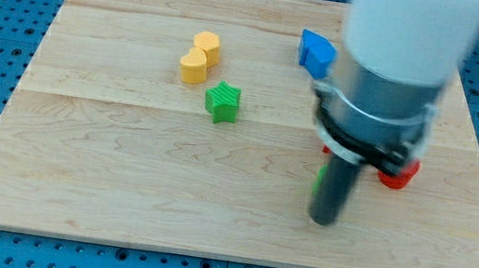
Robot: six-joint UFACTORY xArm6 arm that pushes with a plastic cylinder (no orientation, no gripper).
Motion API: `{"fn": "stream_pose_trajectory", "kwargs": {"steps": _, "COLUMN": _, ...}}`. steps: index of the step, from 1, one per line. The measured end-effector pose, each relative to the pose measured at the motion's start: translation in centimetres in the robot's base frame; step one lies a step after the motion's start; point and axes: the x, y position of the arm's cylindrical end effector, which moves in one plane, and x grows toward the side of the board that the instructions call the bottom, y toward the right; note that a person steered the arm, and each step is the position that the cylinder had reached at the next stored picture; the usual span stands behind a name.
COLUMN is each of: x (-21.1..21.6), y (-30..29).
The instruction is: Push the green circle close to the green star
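Note:
The green star (222, 102) lies on the wooden board (120, 183), left of centre. Only a thin green sliver of the green circle (319, 179) shows at the left edge of the rod, right of centre; the rest is hidden behind the rod. My tip (323, 221) rests on the board just below and right of that sliver, touching or nearly touching it. The star is far to the tip's upper left.
A yellow hexagon-like block (207, 46) and a yellow heart (193, 66) sit together above and left of the star. A blue block (317, 53) lies near the view's top. A red block (397, 173) peeks out right of the arm (388, 80).

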Motion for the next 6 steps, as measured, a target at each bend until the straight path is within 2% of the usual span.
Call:
{"fn": "stream_pose_trajectory", "kwargs": {"steps": 1, "x": 0.5, "y": 4.4}}
{"fn": "stream_pose_trajectory", "kwargs": {"steps": 2, "x": -2.3, "y": 4.3}}
{"fn": "stream_pose_trajectory", "kwargs": {"steps": 3, "x": -4.3, "y": -2.6}}
{"fn": "stream_pose_trajectory", "kwargs": {"steps": 5, "x": -9.4, "y": -9.7}}
{"fn": "stream_pose_trajectory", "kwargs": {"steps": 6, "x": -10.3, "y": -10.2}}
